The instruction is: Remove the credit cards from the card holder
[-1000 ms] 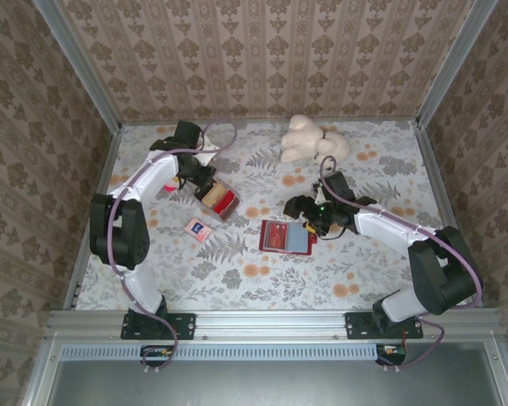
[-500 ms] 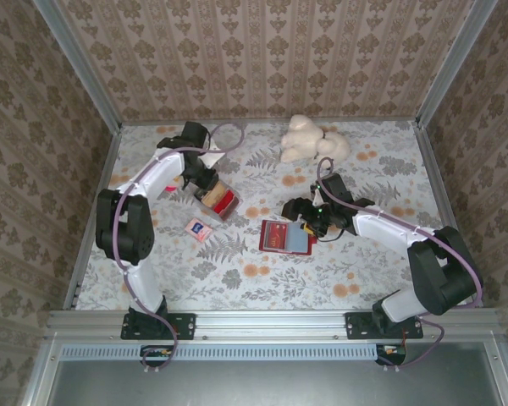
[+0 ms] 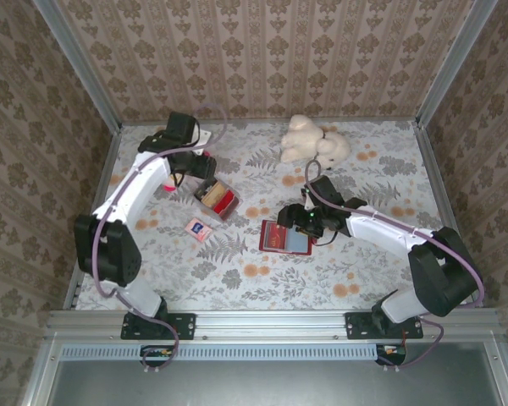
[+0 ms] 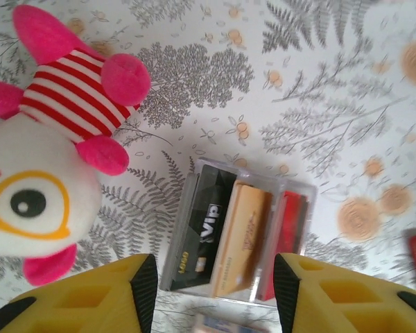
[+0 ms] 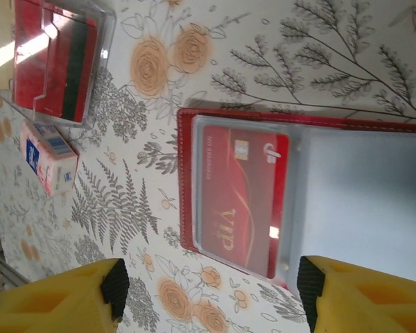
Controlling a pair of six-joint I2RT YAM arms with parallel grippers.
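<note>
Floral table (image 3: 364, 279): card holder (image 3: 286, 238) lies flat near centre, pockets upward for access (one red credit card (image 5: 239, 198) seated). Right gripper (image 5: 211, 284) hovers above, fingers apart, empty; left gripper (image 4: 215, 288) likewise over clear box (image 4: 239, 239).

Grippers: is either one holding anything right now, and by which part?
Nothing is held. The left gripper is open over the clear box; the right gripper is open over the card holder.

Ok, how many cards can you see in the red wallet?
1: a red VIP card in the card holder, in its pocket nearer the clear box. Others may be hidden behind it.
</note>
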